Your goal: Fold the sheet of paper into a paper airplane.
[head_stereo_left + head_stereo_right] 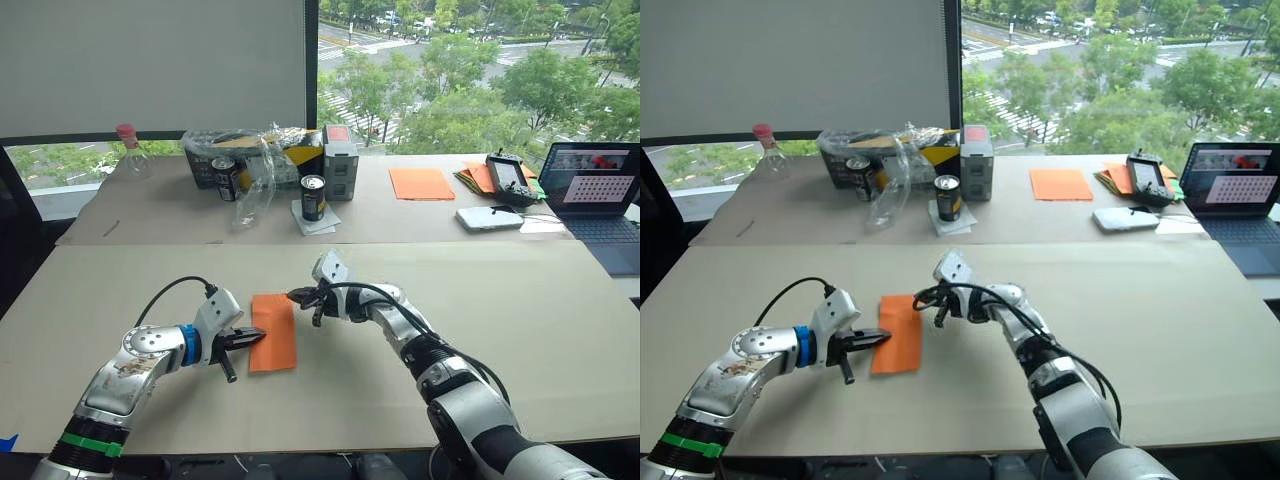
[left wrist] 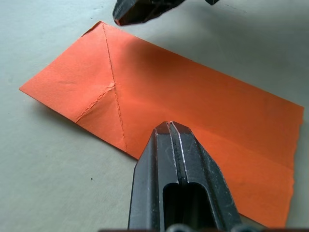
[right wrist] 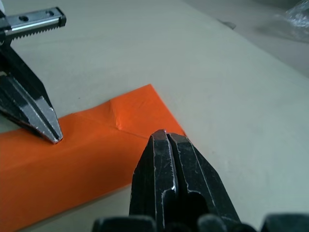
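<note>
Both tools are pinched shut and empty: your left tool (image 1: 250, 338) presses the long edge of the sheet of paper (image 1: 273, 332), your right tool (image 1: 303, 296) hovers at its far corner. One sheet, halved on the counter (image 1: 520, 310), the far end creased but flat. You likely sharpen that crease next.

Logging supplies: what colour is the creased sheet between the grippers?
Bright orange sheet of paper; left wrist view shows it best.

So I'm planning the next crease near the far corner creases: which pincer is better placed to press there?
Probably the right pincer: shut, it sits by the far end of the sheet of paper, beside the corner creases. The left pincer, also shut, rests mid-sheet at the left edge.
</note>
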### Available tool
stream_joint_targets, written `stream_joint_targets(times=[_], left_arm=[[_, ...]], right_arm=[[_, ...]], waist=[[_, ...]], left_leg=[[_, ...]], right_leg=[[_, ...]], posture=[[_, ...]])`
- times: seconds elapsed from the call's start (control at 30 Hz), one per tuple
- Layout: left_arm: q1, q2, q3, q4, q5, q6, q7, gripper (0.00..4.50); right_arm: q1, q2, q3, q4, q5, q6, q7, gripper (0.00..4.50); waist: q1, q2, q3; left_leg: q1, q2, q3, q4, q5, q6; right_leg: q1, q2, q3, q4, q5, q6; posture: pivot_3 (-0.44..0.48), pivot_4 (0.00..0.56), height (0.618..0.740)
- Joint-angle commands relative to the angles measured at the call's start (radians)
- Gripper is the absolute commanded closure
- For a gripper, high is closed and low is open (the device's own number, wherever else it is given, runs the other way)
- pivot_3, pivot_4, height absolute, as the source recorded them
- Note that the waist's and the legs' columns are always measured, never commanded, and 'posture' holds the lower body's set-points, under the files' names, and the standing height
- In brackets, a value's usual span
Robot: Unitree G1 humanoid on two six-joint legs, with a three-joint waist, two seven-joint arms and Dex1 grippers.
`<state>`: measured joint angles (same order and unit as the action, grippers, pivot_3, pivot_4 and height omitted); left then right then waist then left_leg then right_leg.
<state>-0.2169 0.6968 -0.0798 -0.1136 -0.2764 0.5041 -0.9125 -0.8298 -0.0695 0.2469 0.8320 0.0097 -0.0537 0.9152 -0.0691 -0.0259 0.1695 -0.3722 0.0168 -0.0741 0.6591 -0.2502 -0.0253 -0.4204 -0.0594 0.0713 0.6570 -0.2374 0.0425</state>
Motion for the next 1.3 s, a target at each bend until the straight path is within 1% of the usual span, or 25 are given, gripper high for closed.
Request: stream_joint_targets(times=[0.03, 0.17, 0.3, 0.47, 0.6, 0.77, 0.83, 0.97, 1.07, 1.2, 1.3], left_arm=[[0.016, 0.001, -0.025, -0.001, 0.015, 0.016, -0.002, 4.5], [0.017, 0.003, -0.024, 0.002, 0.016, 0.015, 0.0, 4.5], [0.015, 0.004, -0.02, 0.006, 0.015, 0.013, 0.0, 4.5], [-0.001, -0.001, -0.028, 0.001, 0.01, 0.015, -0.008, 4.5], [-0.012, -0.004, -0.032, 0.002, 0.01, 0.02, -0.007, 4.5], [-0.015, 0.004, -0.034, -0.001, 0.007, 0.024, -0.013, 4.5], [-0.014, 0.007, -0.033, 0.001, 0.007, 0.023, -0.017, 4.5], [-0.024, 0.017, -0.027, 0.02, 0.011, 0.016, -0.026, 4.5], [-0.041, 0.013, -0.029, 0.029, 0.012, 0.02, -0.027, 4.5], [-0.05, 0.011, -0.034, 0.025, 0.009, 0.027, -0.031, 4.5], [-0.05, 0.012, -0.02, 0.021, -0.001, 0.034, -0.033, 4.5]], right_arm=[[-0.008, 0.01, 0.028, -0.046, -0.025, 0.017, 0.009, 4.48], [0.005, -0.009, 0.078, -0.031, -0.083, 0.05, 0.012, 4.48], [0.048, -0.027, 0.097, -0.081, -0.075, 0.057, 0.069, 4.48], [0.102, -0.064, 0.123, -0.183, -0.058, 0.053, 0.19, 4.48], [0.135, -0.101, 0.153, -0.25, -0.07, 0.071, 0.24, 4.48], [0.236, -0.161, 0.197, -0.452, -0.036, 0.194, 0.312, 4.48], [0.258, -0.173, 0.21, -0.495, -0.037, 0.24, 0.319, 4.48], [0.3, -0.173, 0.192, -0.571, 0.0, 0.348, 0.291, 4.48], [0.317, -0.191, 0.206, -0.618, 0.019, 0.401, 0.311, 4.48], [0.315, -0.225, 0.229, -0.655, 0.02, 0.419, 0.328, 4.48], [0.285, -0.251, 0.208, -0.692, 0.033, 0.441, 0.323, 4.48]], waist=[[0.0, 0.0, 0.0], [0.0, 0.0, 0.0], [0.001, 0.0, 0.0], [0.001, 0.0, 0.0], [0.001, 0.0, 0.0], [0.005, 0.0, 0.0], [0.005, 0.0, 0.0], [0.005, 0.0, 0.0], [0.005, 0.0, 0.0], [0.005, 0.0, 0.0], [0.005, 0.0, 0.0]], left_leg=[[0.0, 0.0, 0.0, 0.0, 0.0, 0.0], [0.0, 0.0, 0.0, 0.0, 0.0, 0.0], [0.0, 0.0, 0.0, 0.0, 0.0, 0.0], [0.0, 0.0, 0.0, 0.0, 0.0, 0.0], [0.001, 0.0, 0.0, 0.0, 0.0, 0.0], [0.0, 0.0, 0.0, 0.0, 0.0, 0.0], [0.0, 0.0, 0.0, 0.0, 0.0, 0.0], [0.001, 0.0, 0.0, 0.0, 0.0, 0.0], [0.001, 0.0, 0.0, 0.0, 0.0, 0.0], [0.001, 0.0, 0.0, 0.0, 0.0, 0.0], [0.001, 0.0, 0.0, 0.0, 0.0, 0.0]], right_leg=[[0.0, 0.0, 0.0, 0.0, 0.0, 0.0], [0.0, 0.0, 0.0, 0.0, 0.0, 0.0], [0.0, 0.0, 0.0, 0.0, 0.0, 0.0], [0.001, 0.0, 0.0, 0.0, 0.0, 0.0], [0.001, 0.0, 0.0, -0.001, 0.0, 0.0], [0.002, 0.0, 0.0, -0.001, 0.0, 0.0], [0.001, 0.0, 0.0, -0.001, 0.0, 0.0], [0.002, 0.0, -0.001, -0.001, 0.0, 0.0], [0.002, 0.0, -0.001, -0.001, -0.001, 0.0], [0.002, 0.0, -0.001, -0.001, -0.001, 0.0], [0.002, 0.0, -0.001, -0.001, -0.001, 0.0]], posture=[[0.0, 0.15, 0.73], [0.0, 0.15, 0.73], [0.0, 0.15, 0.73], [0.0, 0.15, 0.73], [0.0, 0.15, 0.73], [0.0, 0.15, 0.73], [0.0, 0.15, 0.73], [0.0, 0.15, 0.73], [0.0, 0.15, 0.73], [0.0, 0.15, 0.73], [0.0, 0.15, 0.73]])
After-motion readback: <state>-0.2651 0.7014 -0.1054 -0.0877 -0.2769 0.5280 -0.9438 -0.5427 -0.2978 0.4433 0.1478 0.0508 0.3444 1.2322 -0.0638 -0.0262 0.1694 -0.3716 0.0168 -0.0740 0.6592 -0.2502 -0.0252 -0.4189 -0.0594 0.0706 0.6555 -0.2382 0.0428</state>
